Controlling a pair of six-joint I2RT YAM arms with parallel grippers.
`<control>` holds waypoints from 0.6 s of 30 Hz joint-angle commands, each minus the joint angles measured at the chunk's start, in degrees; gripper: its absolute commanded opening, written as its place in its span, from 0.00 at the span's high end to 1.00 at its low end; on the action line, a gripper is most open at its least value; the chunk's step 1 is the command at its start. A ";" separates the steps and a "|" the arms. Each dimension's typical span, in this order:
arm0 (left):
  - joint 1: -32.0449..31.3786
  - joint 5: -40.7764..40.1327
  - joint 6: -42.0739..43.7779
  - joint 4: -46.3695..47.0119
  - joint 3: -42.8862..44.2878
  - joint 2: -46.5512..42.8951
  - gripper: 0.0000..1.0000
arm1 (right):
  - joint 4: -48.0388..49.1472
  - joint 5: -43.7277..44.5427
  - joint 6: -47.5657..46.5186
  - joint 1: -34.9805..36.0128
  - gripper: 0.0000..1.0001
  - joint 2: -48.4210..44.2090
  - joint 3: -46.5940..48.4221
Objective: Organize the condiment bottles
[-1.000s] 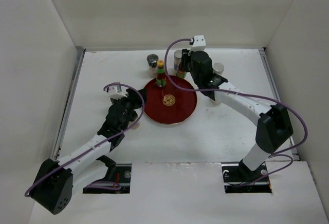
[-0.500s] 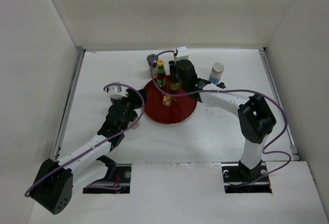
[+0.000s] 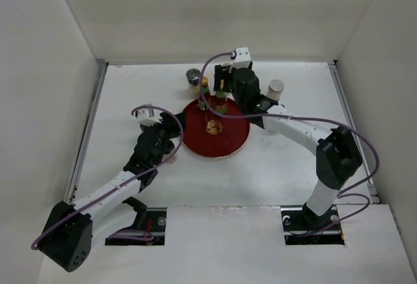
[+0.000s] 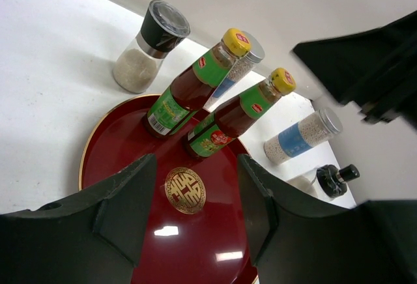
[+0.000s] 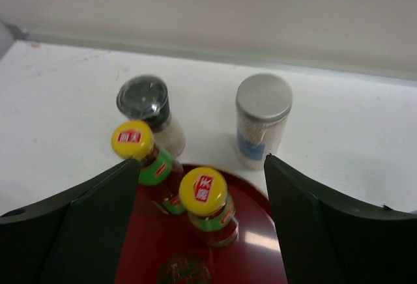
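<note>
Condiment bottles are half sorted: two yellow-capped sauce bottles (image 5: 203,196) stand upright, side by side, at the far part of the red tray (image 3: 225,150). A silver-capped shaker (image 5: 262,118) and a dark-lidded jar (image 5: 146,105) wait on the desk (image 3: 130,88) just past its rim. Right above the sauce bottles, the right jaws hang spread wide and empty, so the upright shaker sits just ahead of them. With the left jaws gaping empty across the tray, it's probably the right arm's grab.
</note>
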 commanded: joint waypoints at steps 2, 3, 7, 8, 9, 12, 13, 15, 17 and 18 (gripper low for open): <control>0.27 0.62 -0.30 3.23 -0.04 -0.58 0.50 | 1.53 -3.82 1.61 -6.07 0.19 -0.90 5.34; 0.18 0.62 -0.30 3.23 -0.04 -0.58 0.50 | -0.58 -5.14 1.70 -7.30 0.19 1.03 7.80; 0.27 0.62 -0.30 3.06 -0.04 -0.85 0.49 | -7.09 -7.96 1.70 -10.56 0.16 9.03 17.39; 0.36 0.62 -0.30 3.05 -0.04 -0.93 0.49 | -8.32 -9.36 1.52 -11.18 0.15 10.87 19.58; 0.36 0.62 -0.39 3.05 -0.13 -0.93 0.49 | -8.94 -10.33 1.52 -11.44 0.15 11.76 20.73; 0.36 0.62 -0.30 3.14 -0.04 -0.50 0.49 | -11.58 -13.40 1.79 -12.24 0.11 14.22 23.46; 0.36 0.62 -0.30 3.23 0.05 -0.41 0.49 | -12.02 -14.37 1.79 -12.50 0.10 15.01 23.91; 0.45 0.62 -0.30 3.23 0.14 0.03 0.49 | -13.07 -16.74 2.31 -12.85 0.09 16.25 24.70; 0.45 0.62 -0.30 3.41 0.05 0.30 0.49 | -13.43 -19.03 2.75 -13.12 0.09 17.21 24.88; 0.45 0.62 -0.30 3.41 0.14 0.56 0.49 | -13.43 -19.82 3.19 -13.12 0.08 17.57 24.79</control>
